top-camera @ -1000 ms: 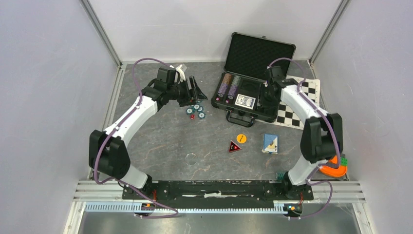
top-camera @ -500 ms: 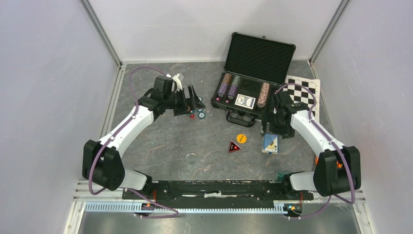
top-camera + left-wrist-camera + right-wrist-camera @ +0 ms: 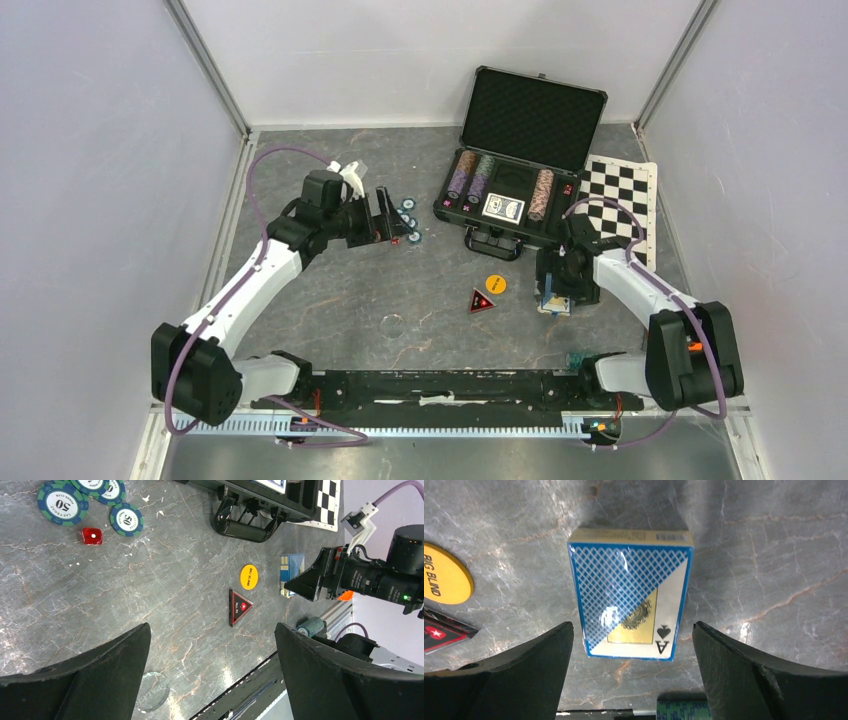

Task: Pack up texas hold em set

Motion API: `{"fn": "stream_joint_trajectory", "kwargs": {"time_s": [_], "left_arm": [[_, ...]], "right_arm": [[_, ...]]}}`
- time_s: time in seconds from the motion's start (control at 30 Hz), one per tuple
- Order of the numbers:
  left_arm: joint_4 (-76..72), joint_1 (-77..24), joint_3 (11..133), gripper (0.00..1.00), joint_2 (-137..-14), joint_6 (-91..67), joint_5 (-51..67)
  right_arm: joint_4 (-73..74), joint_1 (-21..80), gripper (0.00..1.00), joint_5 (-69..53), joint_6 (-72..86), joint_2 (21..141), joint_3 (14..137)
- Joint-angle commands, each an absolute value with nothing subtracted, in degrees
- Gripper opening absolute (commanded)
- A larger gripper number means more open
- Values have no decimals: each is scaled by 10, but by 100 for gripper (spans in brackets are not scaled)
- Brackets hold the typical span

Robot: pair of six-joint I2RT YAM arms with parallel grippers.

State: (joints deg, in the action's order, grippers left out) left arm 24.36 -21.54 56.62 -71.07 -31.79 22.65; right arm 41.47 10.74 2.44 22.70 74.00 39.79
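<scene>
Right gripper (image 3: 632,625) apart over card deck (image 3: 629,587), yellow button (image 3: 444,575) beside, left gripper (image 3: 211,626) apart

Right gripper (image 3: 632,630), jaws flung wide, hangs over the blue boxed card deck (image 3: 631,592), with bare grey marbled tabletop (image 3: 749,555) down both long sides. Yellow round button (image 3: 441,580) and red-and-black triangular marker (image 3: 436,632) crowd the left-arm side; the handle (image 3: 493,244) of the open black hard case (image 3: 530,118) juts out just beyond.

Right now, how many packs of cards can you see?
2: one card deck lies in the open case; a second deck lies on the table beneath the right gripper. Others may be hidden.
</scene>
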Motion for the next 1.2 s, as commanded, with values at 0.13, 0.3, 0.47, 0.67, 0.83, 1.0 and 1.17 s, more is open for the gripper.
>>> {"fn": "stream_joint_trajectory", "kwargs": {"time_s": [0.13,0.3,0.47,0.67,0.83,1.0,1.17], "left_arm": [[257,-213,561,100,-673,-270,205],[258,-213,568,100,-677,-260,197],[258,-213,575,100,-686,-254,195],[272,-214,574,100,-685,-243,194],[281,-219,582,100,-690,-233,189],[282,-219,583,100,-696,-233,188],[281,-221,590,100,-708,-239,194]], "right_arm": [[351,125,91,28,224,767,421],[394,217,90,89,218,773,513],[380,269,89,98,270,794,543],[355,306,88,98,322,848,553],[346,335,86,96,376,891,566],[347,359,87,109,412,920,566],[338,362,84,118,431,940,561]]}}
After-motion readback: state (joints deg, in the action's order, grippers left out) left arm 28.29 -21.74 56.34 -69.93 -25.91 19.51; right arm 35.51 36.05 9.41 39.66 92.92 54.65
